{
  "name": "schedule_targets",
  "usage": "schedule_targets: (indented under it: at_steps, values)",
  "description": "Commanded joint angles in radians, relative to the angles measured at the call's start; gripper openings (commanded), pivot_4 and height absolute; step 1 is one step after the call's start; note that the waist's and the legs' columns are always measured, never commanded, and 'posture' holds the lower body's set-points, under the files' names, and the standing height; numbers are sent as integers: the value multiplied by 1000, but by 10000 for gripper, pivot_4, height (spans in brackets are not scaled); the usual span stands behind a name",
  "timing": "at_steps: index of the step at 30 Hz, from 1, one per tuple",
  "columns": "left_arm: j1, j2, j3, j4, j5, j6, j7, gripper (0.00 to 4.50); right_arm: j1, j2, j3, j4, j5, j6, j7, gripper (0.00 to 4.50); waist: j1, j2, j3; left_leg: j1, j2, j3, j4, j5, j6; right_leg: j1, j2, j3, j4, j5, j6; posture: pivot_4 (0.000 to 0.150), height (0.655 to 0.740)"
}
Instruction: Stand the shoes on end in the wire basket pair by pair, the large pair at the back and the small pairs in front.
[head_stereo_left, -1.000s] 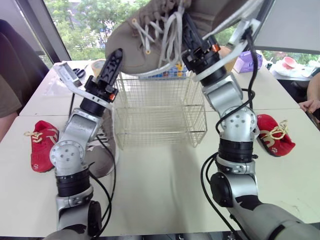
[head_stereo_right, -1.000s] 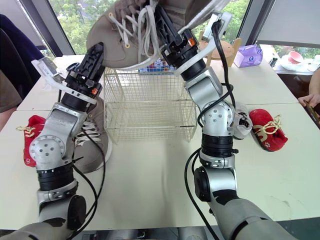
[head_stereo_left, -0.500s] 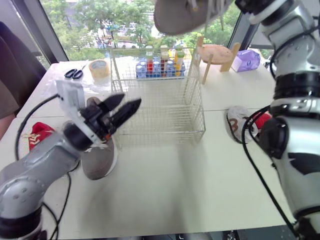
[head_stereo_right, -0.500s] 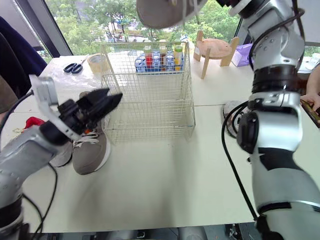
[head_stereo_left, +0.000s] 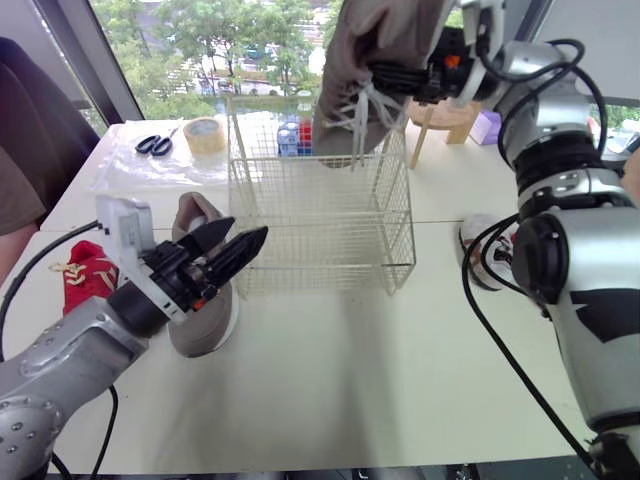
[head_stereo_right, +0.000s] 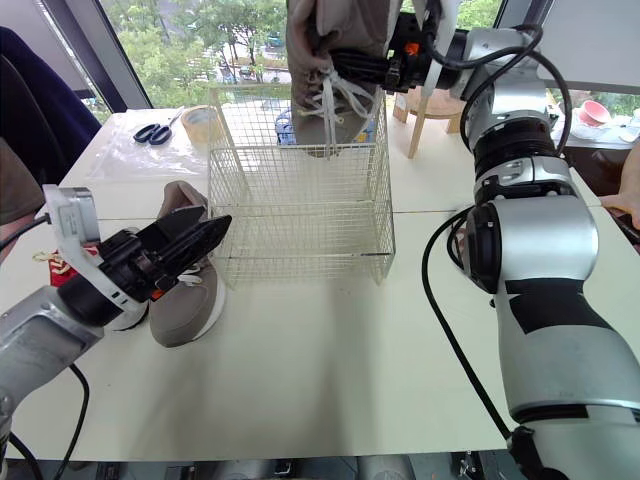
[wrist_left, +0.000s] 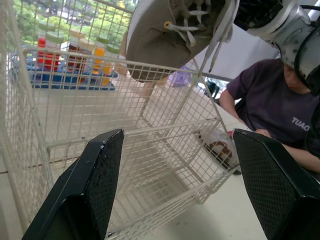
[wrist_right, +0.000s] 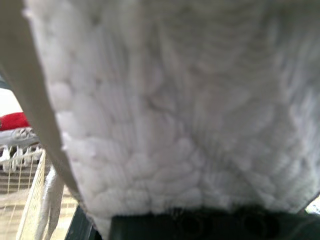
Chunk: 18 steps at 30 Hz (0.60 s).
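My right gripper (head_stereo_left: 418, 76) is shut on a large grey-brown shoe (head_stereo_left: 372, 70), which hangs toe down over the back right of the white wire basket (head_stereo_left: 320, 212). White laces dangle to the basket's rim. The shoe's bumpy sole (wrist_right: 165, 110) fills the right wrist view. Its mate (head_stereo_left: 197, 308) lies on the table left of the basket. My left gripper (head_stereo_left: 238, 243) hovers open just above that shoe, pointing at the basket's left front corner. A small red shoe (head_stereo_left: 80, 270) lies at far left, a small white one (head_stereo_left: 478, 250) at right.
Behind the basket stand a blue rack of bottles (head_stereo_left: 298, 136), a wooden stand (head_stereo_left: 440, 112) and a purple box (head_stereo_left: 488, 126). Scissors (head_stereo_left: 155, 146) and a tape roll (head_stereo_left: 205, 134) lie at back left. A person in a purple shirt (wrist_left: 272, 107) sits at right, another person (head_stereo_left: 20, 160) at left.
My right arm has swung the large shoe from overhead to hang toe down over the basket's back. My left gripper has dropped from beside the shoe to low by the basket's left front.
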Motion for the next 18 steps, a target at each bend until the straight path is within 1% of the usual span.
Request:
schedule_targets:
  at_steps: [1,2,3,4,5,7,12,14,18]
  values:
    - [-5,-7,-10,-18,25,-32,-5,35480,-37,4,-15,36,-49,-29,-67,16678,0,0,0,0,0,0,0,0,0,0,0,0,0,0,0,1500,7400]
    - [-7,-10,-17,-16,32,-34,-5,35798,-35,5,-19,50,-65,-28,-99,26954,0,0,0,0,0,0,0,0,0,0,0,0,0,0,0,1500,7400]
    - [-8,-12,-21,-16,36,-35,-5,35798,-34,7,-23,60,-75,-28,-120,30511,0,0,0,0,0,0,0,0,-1,0,-1,0,0,0,0,1500,7400]
    - [-8,-17,-25,-16,42,-37,-4,35798,-35,8,-26,67,-89,-34,-144,35987,0,0,0,0,0,0,0,0,-1,0,-1,0,0,0,0,1500,7400]
    - [-8,-20,-29,-16,46,-39,-3,35798,-36,8,-28,71,-98,-39,-156,40050,0,0,0,0,-1,0,-1,1,-1,0,-1,0,0,0,0,1500,7400]
    - [-13,-27,-39,-13,54,-41,-2,35798,-44,6,-35,77,-112,-49,-194,43285,-1,0,0,0,-1,0,-1,1,-1,-1,-1,0,0,0,0,1500,7400]
    - [-12,-38,-54,-7,76,-45,-6,35798,-50,-14,-64,76,-120,-52,-212,43285,-1,0,0,0,-1,1,-6,4,-6,-3,-1,0,0,0,0,1500,7400]
    - [-8,-40,-56,-7,79,-47,-8,35798,-48,-27,-71,71,-119,-49,-188,43285,-1,0,0,0,-1,1,-6,4,-6,-3,0,0,0,0,0,1500,7400]
    - [-8,-36,-55,6,80,-47,-19,35798,-43,-63,-67,55,-121,-28,-89,43285,4,0,0,0,-1,0,-6,4,-6,-2,0,0,0,0,0,1500,7400]
